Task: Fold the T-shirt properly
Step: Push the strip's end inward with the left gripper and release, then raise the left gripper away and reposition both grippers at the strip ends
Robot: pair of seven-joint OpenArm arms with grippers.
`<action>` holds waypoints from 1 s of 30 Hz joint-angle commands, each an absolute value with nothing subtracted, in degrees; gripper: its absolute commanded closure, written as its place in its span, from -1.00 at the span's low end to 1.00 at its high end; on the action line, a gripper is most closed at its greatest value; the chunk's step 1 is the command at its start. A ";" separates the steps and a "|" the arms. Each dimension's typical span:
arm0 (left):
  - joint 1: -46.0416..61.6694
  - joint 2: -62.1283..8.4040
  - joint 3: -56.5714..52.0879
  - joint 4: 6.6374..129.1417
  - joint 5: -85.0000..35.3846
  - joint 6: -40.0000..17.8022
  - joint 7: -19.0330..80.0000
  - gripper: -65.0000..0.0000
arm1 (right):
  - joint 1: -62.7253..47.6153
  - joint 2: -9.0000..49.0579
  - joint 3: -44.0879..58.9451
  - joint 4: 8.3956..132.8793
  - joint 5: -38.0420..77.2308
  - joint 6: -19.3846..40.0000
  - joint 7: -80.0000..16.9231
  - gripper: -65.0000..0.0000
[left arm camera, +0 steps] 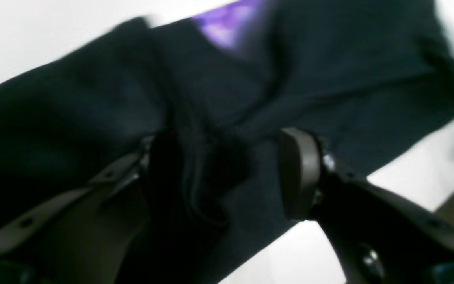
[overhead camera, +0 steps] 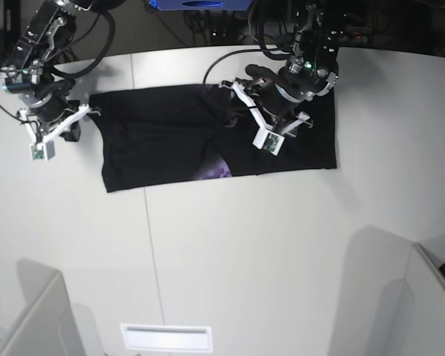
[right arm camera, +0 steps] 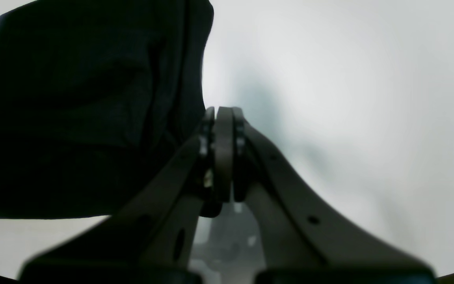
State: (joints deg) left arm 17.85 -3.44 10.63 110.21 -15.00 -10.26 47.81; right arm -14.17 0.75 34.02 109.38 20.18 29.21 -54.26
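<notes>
The black T-shirt (overhead camera: pixel 163 141) lies spread as a wide band across the back of the white table, with a bit of purple print (overhead camera: pixel 219 172) showing at its front edge. My left gripper (left arm camera: pixel 223 157) hovers over the shirt's middle, open. A bunched fold of black cloth (left arm camera: pixel 195 173) lies between its fingers, and the right pad (left arm camera: pixel 298 173) stands apart from it. Purple print (left arm camera: pixel 227 23) shows beyond. My right gripper (right arm camera: pixel 223 114) is shut with nothing visible between its fingers, just beside the shirt's edge (right arm camera: pixel 93 98), near the shirt's back-left corner (overhead camera: pixel 89 111).
Seams (overhead camera: pixel 152 245) cross the white table top. A slot (overhead camera: pixel 167 337) sits at the front edge. Grey partition boards stand at the front left (overhead camera: pixel 30 326) and front right (overhead camera: pixel 423 304). Cables and arm bases (overhead camera: pixel 208 15) crowd the back edge.
</notes>
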 commanded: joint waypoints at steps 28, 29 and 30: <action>17.71 -1.45 -54.20 102.64 -15.96 -16.40 46.20 1.00 | 3.03 -1.01 40.40 94.37 20.88 32.84 -66.15 -0.02; 17.63 -2.51 -56.40 101.23 -15.96 -18.86 46.20 1.00 | 3.91 -1.01 40.92 94.02 20.88 34.07 -67.03 -0.04; 17.45 -3.21 -58.77 99.56 -15.96 -21.85 46.20 1.00 | 4.79 -1.01 41.45 93.49 20.88 35.21 -68.35 -0.05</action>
State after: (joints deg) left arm 17.54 -1.58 -58.00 98.59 -15.75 -22.48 47.66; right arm 3.90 -1.54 41.39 92.77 19.97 34.72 -69.14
